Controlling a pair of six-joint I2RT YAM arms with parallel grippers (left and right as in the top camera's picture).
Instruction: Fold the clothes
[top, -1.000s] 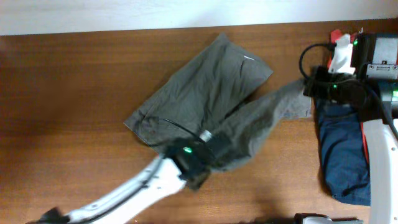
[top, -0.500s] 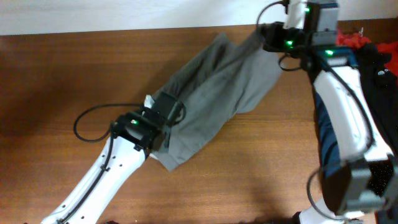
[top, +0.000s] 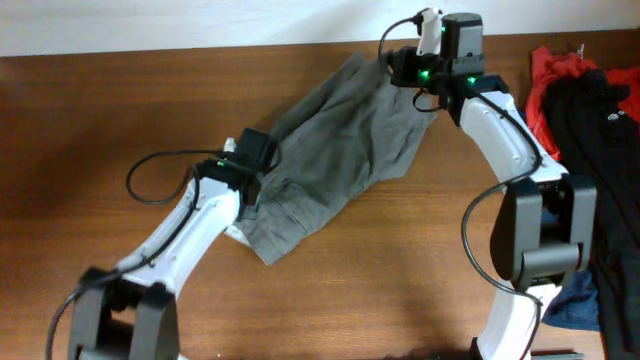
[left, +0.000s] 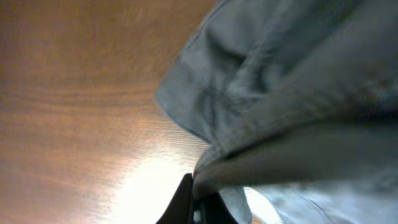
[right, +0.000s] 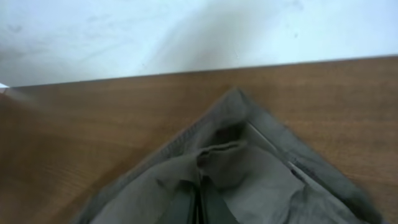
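Here the grey-olive wrinkled cotton shorts (top: 340, 150) lie doubled over in a diagonal band on the brown wooden table (top: 100, 100), well apart from the red and black garments (top: 590, 90) at its right edge. Our left gripper (top: 260, 175) looks closed on the lower-left edge, and our right gripper (top: 395, 68) is pinched narrow on the far corner by the wall. We judge this grip pulls both ends taut, so the top layer lands square on the one beneath

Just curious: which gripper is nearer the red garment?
Right. The right gripper is at the trousers' far corner, near the red garment; the left gripper is at their opposite end.
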